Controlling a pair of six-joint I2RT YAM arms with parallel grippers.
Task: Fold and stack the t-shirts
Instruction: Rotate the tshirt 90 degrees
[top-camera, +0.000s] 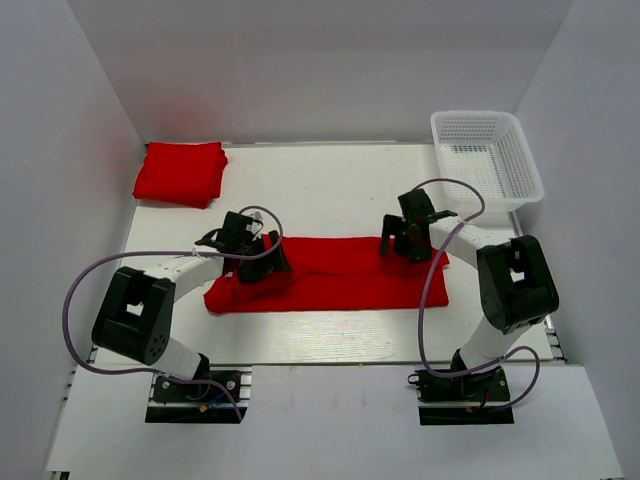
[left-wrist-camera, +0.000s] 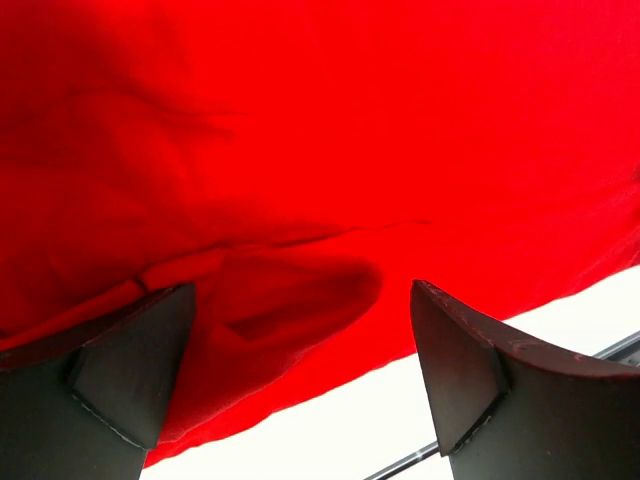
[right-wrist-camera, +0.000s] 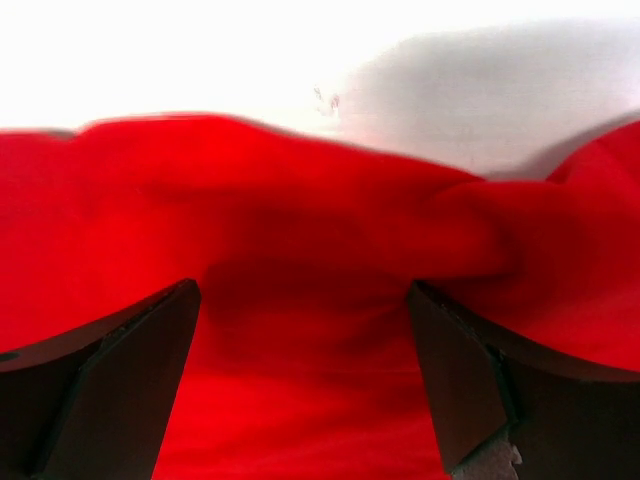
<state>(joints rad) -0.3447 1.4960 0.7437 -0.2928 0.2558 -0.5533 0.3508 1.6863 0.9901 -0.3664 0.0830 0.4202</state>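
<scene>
A red t-shirt (top-camera: 340, 272) lies folded into a long strip across the middle of the table. A second red t-shirt (top-camera: 181, 173) sits folded at the back left. My left gripper (top-camera: 262, 262) is open, low over the strip's left end; the left wrist view shows red cloth (left-wrist-camera: 320, 150) between and beyond its fingers (left-wrist-camera: 455, 365). My right gripper (top-camera: 404, 240) is open over the strip's right end near its far edge; the right wrist view shows cloth (right-wrist-camera: 300, 300) between its fingers (right-wrist-camera: 460, 370). Neither holds anything.
A white mesh basket (top-camera: 487, 160) stands at the back right. White walls enclose the table on the left, back and right. Red cloth shows just under the left gripper.
</scene>
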